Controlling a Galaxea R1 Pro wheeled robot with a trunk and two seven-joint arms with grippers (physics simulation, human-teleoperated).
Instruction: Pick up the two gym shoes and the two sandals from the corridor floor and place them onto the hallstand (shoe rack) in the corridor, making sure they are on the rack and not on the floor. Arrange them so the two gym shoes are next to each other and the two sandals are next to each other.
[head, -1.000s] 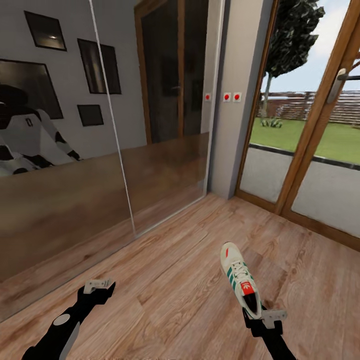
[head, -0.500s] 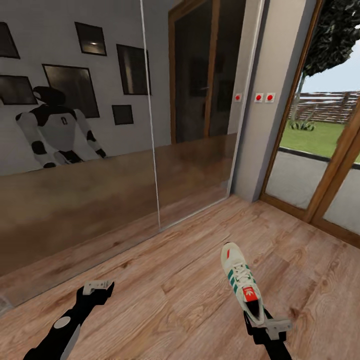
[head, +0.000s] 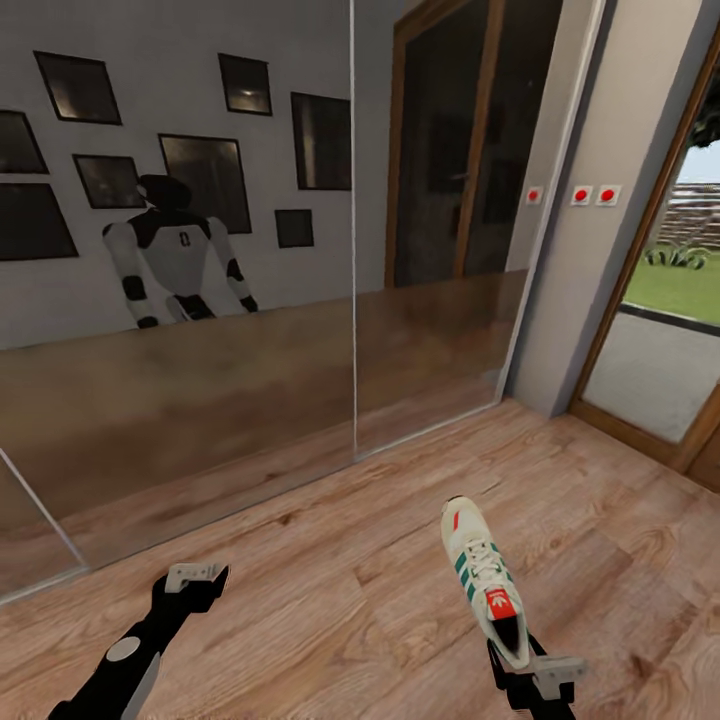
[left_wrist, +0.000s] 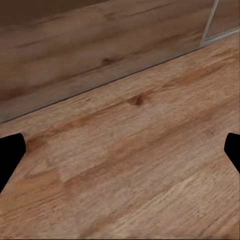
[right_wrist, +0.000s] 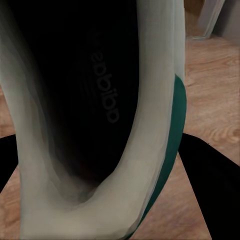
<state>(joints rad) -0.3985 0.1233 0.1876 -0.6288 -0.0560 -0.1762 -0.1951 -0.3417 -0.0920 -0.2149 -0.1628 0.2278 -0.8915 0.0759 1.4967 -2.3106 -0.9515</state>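
The right gripper (head: 520, 655) has its fingers closed on the heel end of one gym shoe (head: 482, 578), and the right wrist view looks straight into the shoe's dark opening (right_wrist: 90, 100) with the white wall and green stripe pinched between the black fingers. The shoe is carried clear of the corridor floor (head: 360, 590), toe pointing away from the robot, at the near right of the head view. The left gripper (head: 195, 578) hangs at the near left with its fingers spread wide and nothing between them; its wrist view looks down on bare planks (left_wrist: 130, 150). Beyond the arms stands a mirrored sliding panel (head: 200, 300) that reflects the robot and some dark picture frames, then a wooden door frame (head: 480, 150), and at the far right a glazed door (head: 680, 300) onto a lawn. Over the last second the whole view has swung: the mirror and reflection have slid right and the garden door has nearly left the picture, while both arms keep their pose. That reads as the base turning with the shoe in transit, probably searching for the hallstand.
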